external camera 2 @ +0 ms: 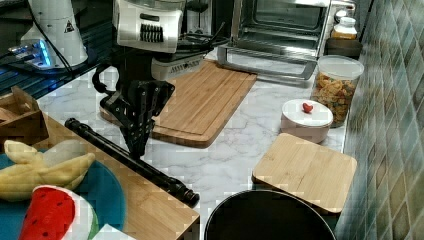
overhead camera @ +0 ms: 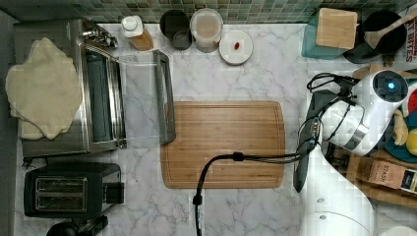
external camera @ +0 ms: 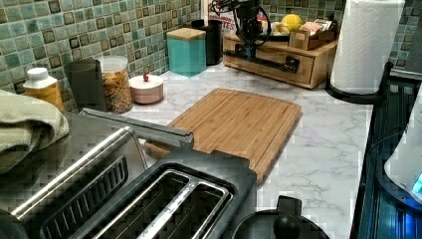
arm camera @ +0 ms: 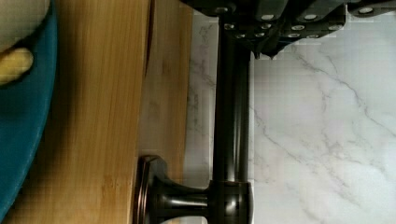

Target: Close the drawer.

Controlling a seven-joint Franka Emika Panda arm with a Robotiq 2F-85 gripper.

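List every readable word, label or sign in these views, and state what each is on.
"STASH": brown tea box in the top view's lower right.
"BITES", partly cut off: white package at the top view's right edge.
Black warning triangle, a symbol without words: white robot base.

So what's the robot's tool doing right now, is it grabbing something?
Tool: fingers closed together, tip down right at the dark handle bar of the wooden drawer box; not gripping anything.
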